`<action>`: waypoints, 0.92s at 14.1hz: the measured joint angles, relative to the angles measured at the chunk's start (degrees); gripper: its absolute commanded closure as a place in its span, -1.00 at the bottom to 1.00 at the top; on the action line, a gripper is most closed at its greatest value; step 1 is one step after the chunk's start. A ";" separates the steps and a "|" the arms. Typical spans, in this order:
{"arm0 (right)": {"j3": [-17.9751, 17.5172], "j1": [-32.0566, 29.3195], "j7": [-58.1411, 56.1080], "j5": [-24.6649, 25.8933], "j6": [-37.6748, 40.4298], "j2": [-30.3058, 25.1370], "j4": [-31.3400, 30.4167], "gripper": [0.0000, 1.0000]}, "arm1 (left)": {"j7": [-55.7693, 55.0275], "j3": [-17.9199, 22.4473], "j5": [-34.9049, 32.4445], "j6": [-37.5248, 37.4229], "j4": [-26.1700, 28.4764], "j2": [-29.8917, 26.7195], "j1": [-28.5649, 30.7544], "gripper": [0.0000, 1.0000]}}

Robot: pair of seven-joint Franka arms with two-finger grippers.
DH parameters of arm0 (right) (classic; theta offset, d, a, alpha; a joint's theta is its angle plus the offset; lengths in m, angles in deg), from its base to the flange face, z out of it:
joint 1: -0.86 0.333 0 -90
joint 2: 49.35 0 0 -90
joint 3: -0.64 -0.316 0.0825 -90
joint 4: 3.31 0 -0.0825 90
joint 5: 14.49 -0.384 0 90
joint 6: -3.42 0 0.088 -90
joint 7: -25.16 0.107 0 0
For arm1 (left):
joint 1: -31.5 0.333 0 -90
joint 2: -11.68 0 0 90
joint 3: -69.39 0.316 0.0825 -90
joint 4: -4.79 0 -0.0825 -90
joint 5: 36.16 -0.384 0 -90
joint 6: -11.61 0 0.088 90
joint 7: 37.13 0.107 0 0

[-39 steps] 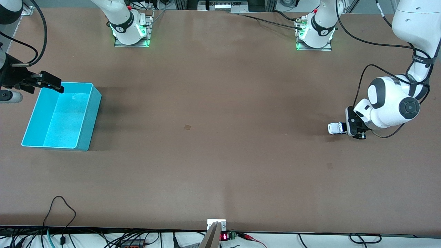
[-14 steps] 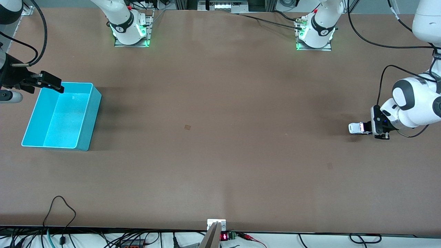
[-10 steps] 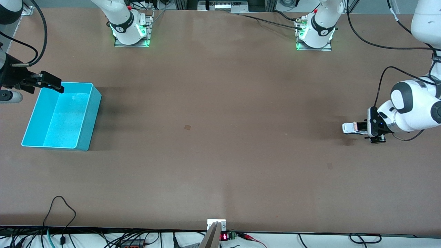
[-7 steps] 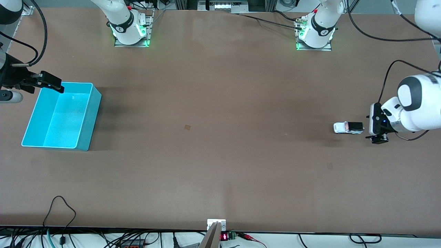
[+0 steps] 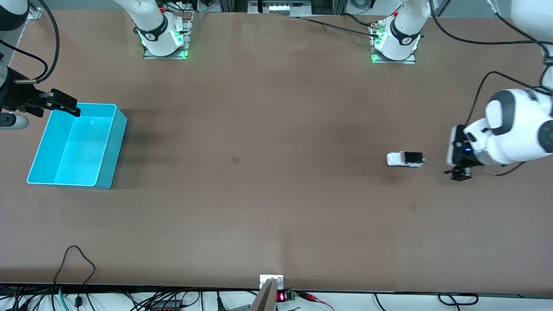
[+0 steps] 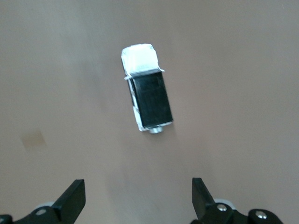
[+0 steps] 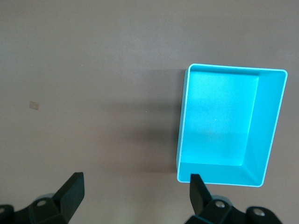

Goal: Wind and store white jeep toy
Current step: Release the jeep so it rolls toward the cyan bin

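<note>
The white jeep toy (image 5: 405, 159) stands on its wheels on the brown table, toward the left arm's end. In the left wrist view the white jeep toy (image 6: 148, 95) shows its black roof and white bonnet, clear of the fingers (image 6: 74, 198). My left gripper (image 5: 454, 156) hangs well above the table beside it, open and empty, a short gap away. The left gripper (image 6: 138, 193) points nearly straight down. My right gripper (image 5: 65, 105) waits open over the turquoise bin's (image 5: 117, 134) corner. In the right wrist view the right gripper (image 7: 135, 189) holds nothing.
The turquoise bin (image 7: 183, 121) holds nothing and sits at the right arm's end of the table. Both arm bases (image 5: 163, 39) stand along the table edge farthest from the front camera. Cables run along the near edge (image 5: 77, 259).
My left gripper opened and let go of the jeep. The jeep has rolled away from it toward the right arm's end. The right arm has not moved.
</note>
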 measured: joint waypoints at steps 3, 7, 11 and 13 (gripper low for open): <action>0.01 0.00 0.00 0.00 0.00 0.00 -0.02 -1.00 | -1.59 -0.03 3.83 4.40 -0.03 0.12 -5.71 -1.00; 0.01 0.00 0.00 0.00 0.00 0.00 -0.03 -1.00 | -16.17 0.64 4.74 5.18 -1.03 0.14 -7.86 -1.00; 0.02 0.00 0.00 0.00 0.00 0.00 -0.04 -1.00 | -39.93 1.60 4.77 5.31 -2.69 0.13 -9.15 -1.00; 0.02 0.00 0.00 0.00 0.00 0.00 -0.06 -1.00 | -50.32 1.75 4.77 5.37 -4.09 0.09 -9.27 -1.00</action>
